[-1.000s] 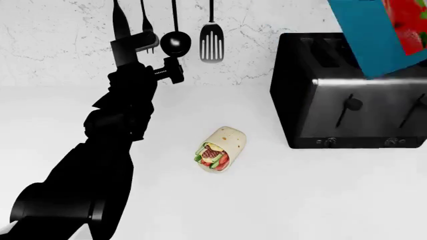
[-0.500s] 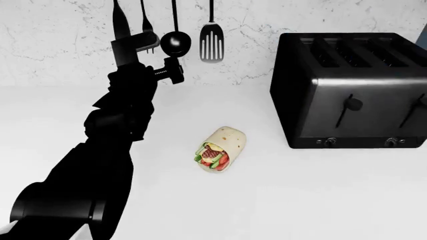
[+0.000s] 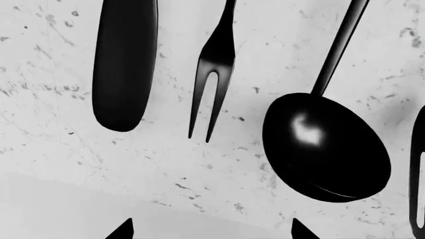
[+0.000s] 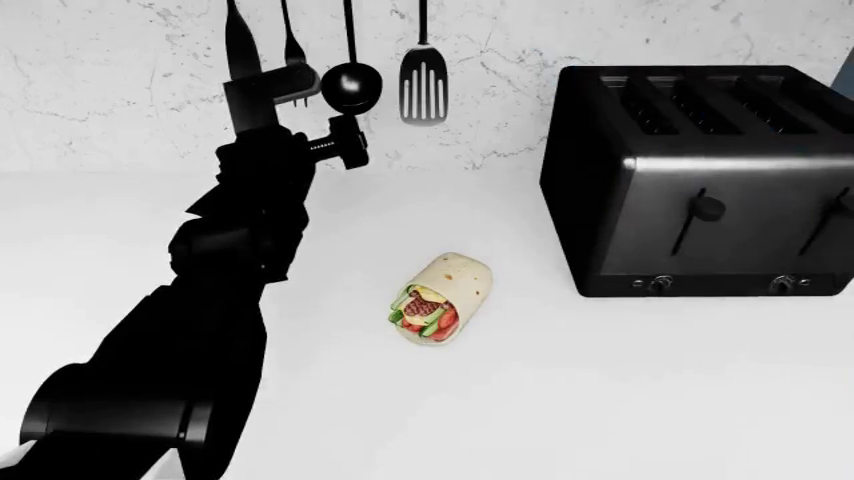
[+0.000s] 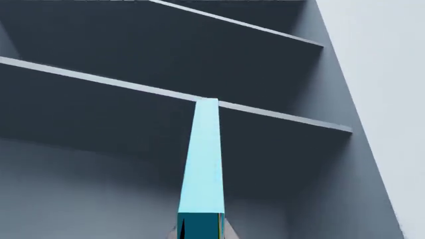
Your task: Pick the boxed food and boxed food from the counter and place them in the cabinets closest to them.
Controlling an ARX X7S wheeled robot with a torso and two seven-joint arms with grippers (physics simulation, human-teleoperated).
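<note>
The wide, smooth white surface (image 4: 641, 400) carries a black four-slot toaster (image 4: 701, 180), taken here as the landmark, standing at the back against the marbled white wall. A cut tortilla wrap with red and green filling (image 4: 441, 298) lies on the surface to the left of the toaster and somewhat nearer the camera, apart from it. On the wall to the left of the toaster hang black utensils: a slotted spatula (image 4: 423, 88), a round ladle (image 4: 351, 85), a two-pronged fork (image 3: 211, 74) and a broad rounded handle (image 3: 124, 64). The black left arm rises from the surface to the left of the toaster, its left gripper (image 4: 296, 115) just before the utensils; only two finger tips (image 3: 123, 230) show in the wrist view, set apart, nothing between them. The right gripper (image 5: 199, 234) holds the thin cyan boxed food (image 5: 202, 164) edge-on, clamped at its near end, raised before dark grey cabinet shelves (image 5: 166, 94). A sliver of blue shows above the toaster at the head view's right edge.
</note>
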